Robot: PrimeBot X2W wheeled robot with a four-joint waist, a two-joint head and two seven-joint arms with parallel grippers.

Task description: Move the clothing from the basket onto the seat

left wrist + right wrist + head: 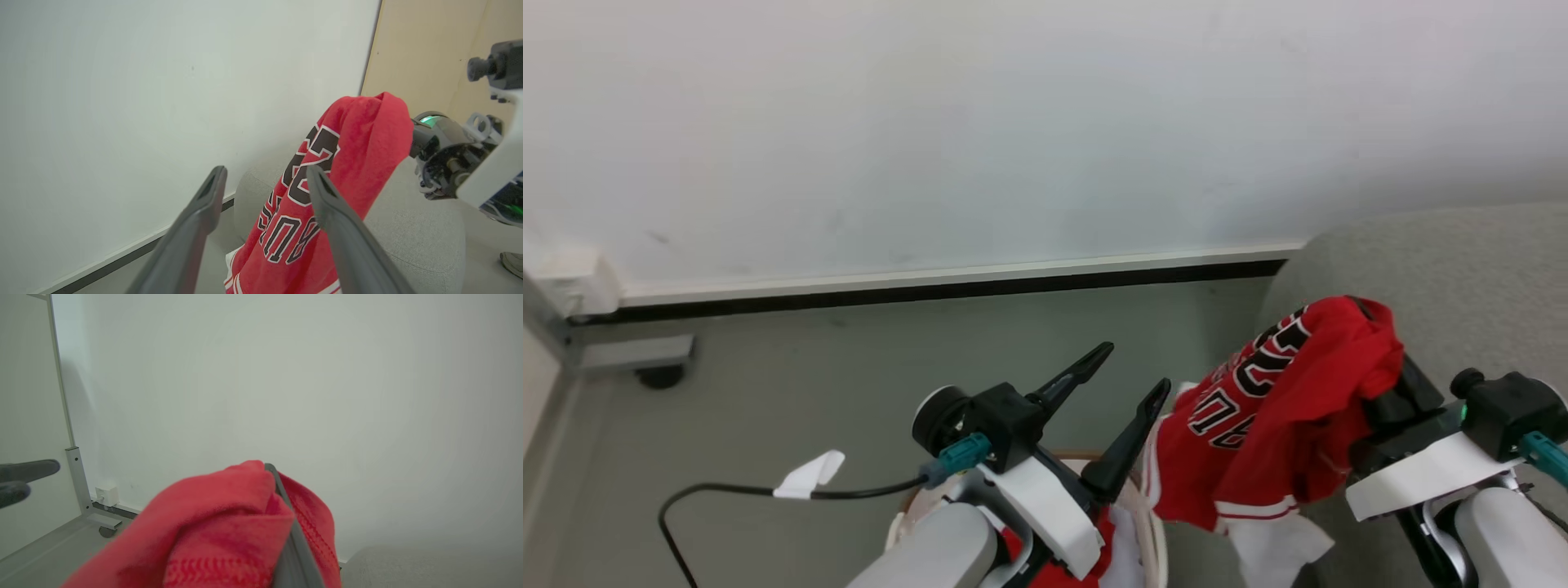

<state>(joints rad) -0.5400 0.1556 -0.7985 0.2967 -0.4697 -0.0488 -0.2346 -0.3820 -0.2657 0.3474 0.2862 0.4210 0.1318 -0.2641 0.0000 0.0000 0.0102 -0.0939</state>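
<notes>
Ok so from the head cam, the right gripper (pixel 1368 314) is out at about 4 o'clock with its jaws pinched down tight on the red jersey (pixel 1282 425). The cloth is bunched over the fingers and the rest hangs down with the black lettering facing my camera. It's up in the air, clear of the basket (pixel 1158 547), right at the rounded end of the grey sofa (pixel 1445 278) that takes up the 3 o'clock side. I honestly can't tell if the fabric is brushing the sofa or just hanging in front of it. On the right wrist cam the jersey (pixel 212 522) is wrapped around the right gripper (pixel 271 473), one dark finger poking out of the folds at 6 o'clock, and a bit of sofa (pixel 429 567) sits at 5 o'clock. The left gripper (pixel 1135 366) is at 6 o'clock above the basket, jaws spread wide with nothing in them. Down in the basket under it I can see a second red garment (pixel 1104 523) against the pale liner (pixel 1125 551). On the left wrist cam the left gripper (pixel 265 169) points at the hanging jersey (pixel 359 139), with the sofa (pixel 412 232) behind it at 4 o'clock. A black cable with a white tag (pixel 809 474) trails off toward 8 o'clock.
</notes>
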